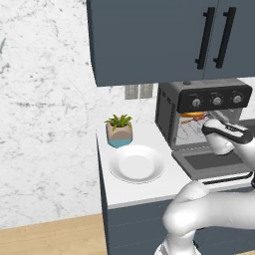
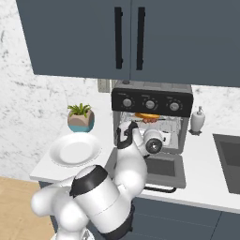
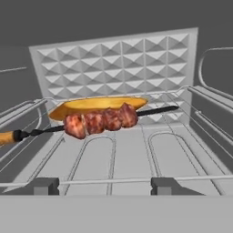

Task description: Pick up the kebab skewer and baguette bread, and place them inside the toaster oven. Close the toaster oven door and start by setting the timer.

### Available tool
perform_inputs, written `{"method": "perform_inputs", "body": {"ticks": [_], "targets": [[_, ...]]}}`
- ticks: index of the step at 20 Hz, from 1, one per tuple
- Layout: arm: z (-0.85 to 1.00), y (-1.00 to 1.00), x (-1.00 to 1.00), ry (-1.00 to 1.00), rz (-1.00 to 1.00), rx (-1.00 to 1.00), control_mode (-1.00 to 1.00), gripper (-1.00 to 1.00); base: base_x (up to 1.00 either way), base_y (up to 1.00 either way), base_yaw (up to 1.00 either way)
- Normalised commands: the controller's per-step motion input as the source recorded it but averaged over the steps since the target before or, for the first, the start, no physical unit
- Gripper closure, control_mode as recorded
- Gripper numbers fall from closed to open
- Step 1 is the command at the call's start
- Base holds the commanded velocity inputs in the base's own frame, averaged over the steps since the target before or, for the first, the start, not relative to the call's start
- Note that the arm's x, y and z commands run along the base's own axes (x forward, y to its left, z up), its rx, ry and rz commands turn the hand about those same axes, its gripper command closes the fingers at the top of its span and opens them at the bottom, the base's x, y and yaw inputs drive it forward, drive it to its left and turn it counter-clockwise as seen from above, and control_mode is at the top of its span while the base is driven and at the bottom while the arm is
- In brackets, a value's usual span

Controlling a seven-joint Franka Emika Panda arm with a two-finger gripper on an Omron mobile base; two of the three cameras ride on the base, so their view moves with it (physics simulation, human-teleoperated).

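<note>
The toaster oven (image 1: 209,99) (image 2: 151,101) stands on the counter with its door (image 1: 209,162) (image 2: 164,168) dropped flat. Inside, the kebab skewer (image 3: 98,122) lies across the wire rack (image 3: 132,154), its red-brown meat chunks in the middle. The golden baguette bread (image 3: 98,105) (image 1: 192,114) (image 2: 146,115) rests just behind it, touching or nearly touching. My gripper (image 3: 105,186) is open at the oven mouth, above the lowered door, with nothing between its fingertips. It sits a short way back from both foods.
A white plate (image 1: 137,163) (image 2: 75,150) and a small potted plant (image 1: 119,130) (image 2: 80,118) sit left of the oven. A soap dispenser (image 2: 198,119) and sink (image 2: 229,159) are to its right. Dark cabinets (image 1: 174,35) hang overhead. Three knobs (image 1: 216,100) line the control panel.
</note>
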Motion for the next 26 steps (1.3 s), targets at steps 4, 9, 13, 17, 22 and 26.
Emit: {"method": "perform_inputs", "body": {"ticks": [4, 9, 13, 17, 22, 26], "targets": [[0.00, -0.05, -0.39, 0.10, 0.00, 0.00, -1.00, -1.00, 0.00, 0.00, 0.00], [0.00, -0.17, -0.81, 0.01, 0.00, 0.00, -1.00, -1.00, 0.00, 0.00, 0.00], [0.00, -0.22, -0.86, 0.00, 0.00, 0.00, -1.00, -1.00, 0.00, 0.00, 0.00], [0.00, -0.15, -0.70, 0.00, 0.00, 0.00, -1.00, -1.00, 0.00, 0.00, 0.00], [0.00, -0.10, -0.46, 0.05, 0.02, 0.00, -1.00, -1.00, 0.00, 0.00, 0.00], [0.00, -0.17, -0.43, 0.08, 0.03, 0.00, -1.00, -1.00, 0.00, 0.00, 0.00]]}}
